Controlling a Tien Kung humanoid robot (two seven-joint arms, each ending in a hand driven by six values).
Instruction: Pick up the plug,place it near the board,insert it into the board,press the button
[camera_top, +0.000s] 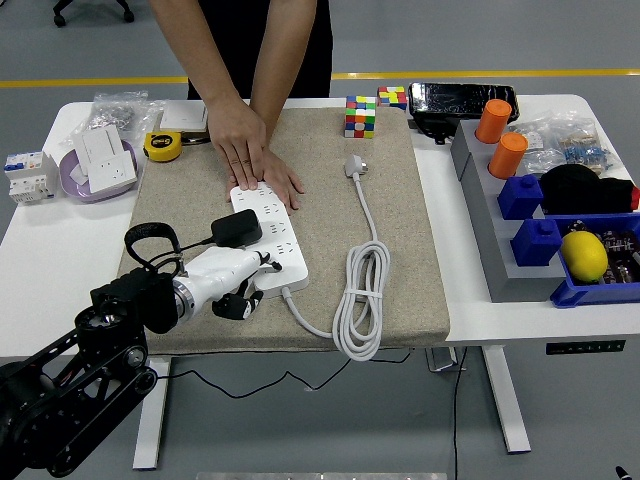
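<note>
On the mat (400, 250), plug (236, 228) just beyond left hand (232, 281).

White table (60, 250) under a beige mat (400, 200), tape measure (162, 146), grey tray (480, 200), blue bin (580, 290).

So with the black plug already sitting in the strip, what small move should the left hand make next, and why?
Probably press down on the near end of the power strip, where a button would likely be. The black plug already sits on the strip, the left hand is at its near end with a fingertip over it, and the person's hands hold the far end steady. The button itself is too small to make out.
</note>
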